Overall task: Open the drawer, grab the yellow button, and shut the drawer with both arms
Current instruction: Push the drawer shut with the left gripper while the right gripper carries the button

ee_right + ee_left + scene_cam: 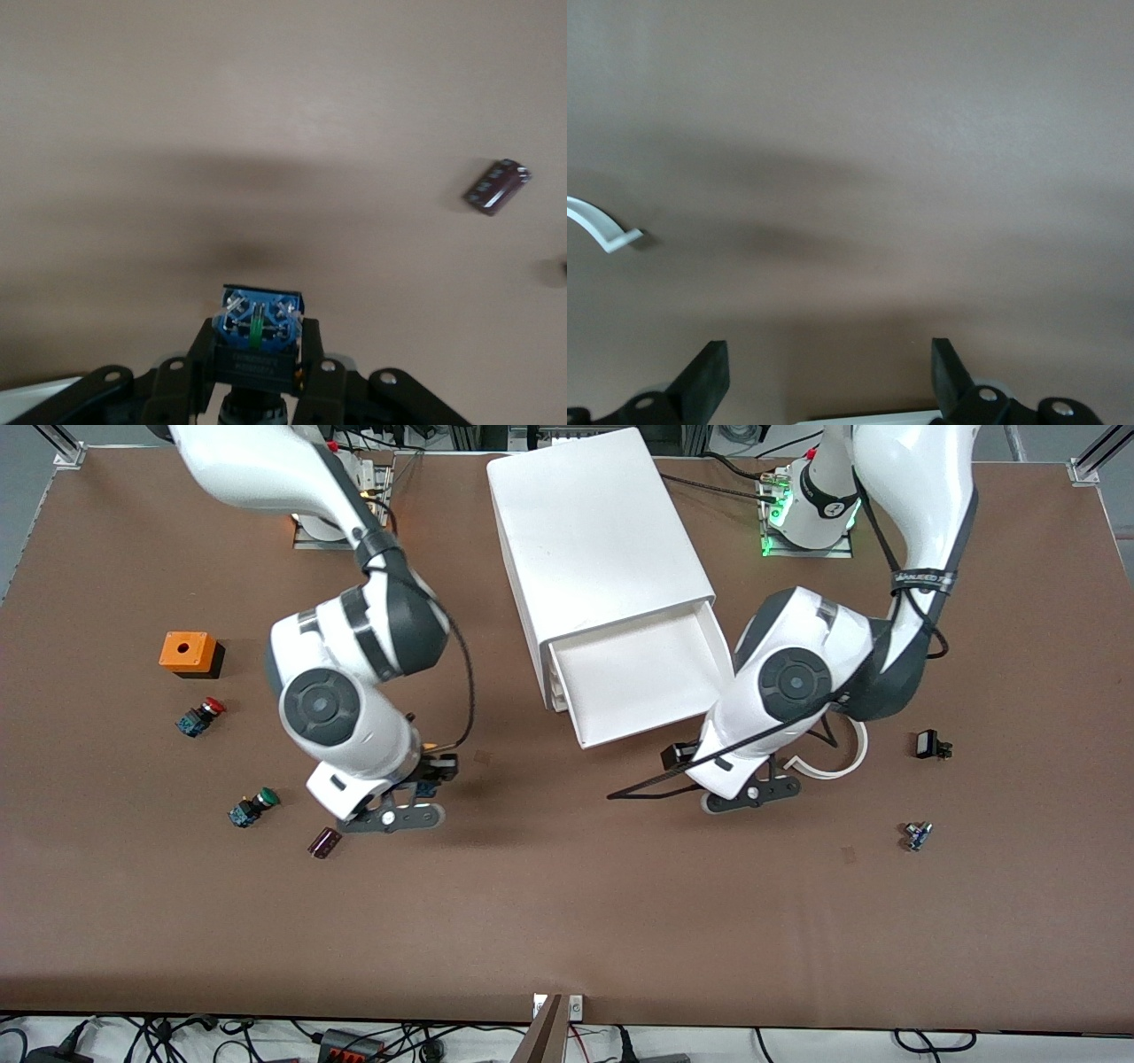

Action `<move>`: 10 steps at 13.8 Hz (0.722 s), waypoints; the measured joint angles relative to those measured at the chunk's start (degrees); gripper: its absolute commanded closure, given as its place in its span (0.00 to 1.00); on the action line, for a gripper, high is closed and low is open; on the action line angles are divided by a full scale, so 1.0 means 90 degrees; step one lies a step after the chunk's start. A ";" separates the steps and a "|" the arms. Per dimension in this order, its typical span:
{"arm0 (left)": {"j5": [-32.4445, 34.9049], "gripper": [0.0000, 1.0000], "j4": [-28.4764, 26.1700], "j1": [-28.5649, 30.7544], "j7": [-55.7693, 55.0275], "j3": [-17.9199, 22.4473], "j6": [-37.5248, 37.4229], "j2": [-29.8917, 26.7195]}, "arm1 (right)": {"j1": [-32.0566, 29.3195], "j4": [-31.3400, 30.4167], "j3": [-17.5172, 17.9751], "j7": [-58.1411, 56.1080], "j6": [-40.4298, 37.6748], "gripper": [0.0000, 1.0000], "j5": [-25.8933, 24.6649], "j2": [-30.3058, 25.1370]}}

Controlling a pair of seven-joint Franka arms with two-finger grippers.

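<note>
right hand (257,354) pinching button (259,320) above tabletop (567,912) | left hand (830,376) spread, by drawer (638,682) front | drawer open, empty | step: button taken | next: left pushes drawer shut
</note>
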 measured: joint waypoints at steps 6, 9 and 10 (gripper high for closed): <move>0.0000 0.00 -0.0245 -0.0282 -0.0427 -0.0045 0.0022 0.0002 | -0.0551 -0.1091 0.0004 -0.1203 0.0526 1.00 0.0007 -0.0057; 0.0000 0.00 -0.0356 -0.0303 -0.0781 -0.0307 0.0024 -0.0019 | -0.0654 -0.1784 0.0004 -0.1586 0.1113 1.00 0.0007 -0.0074; 0.0000 0.00 -0.0407 -0.0310 -0.0842 -0.0384 0.0024 -0.0040 | -0.0684 -0.1974 0.0004 -0.1663 0.1271 1.00 0.0007 -0.0081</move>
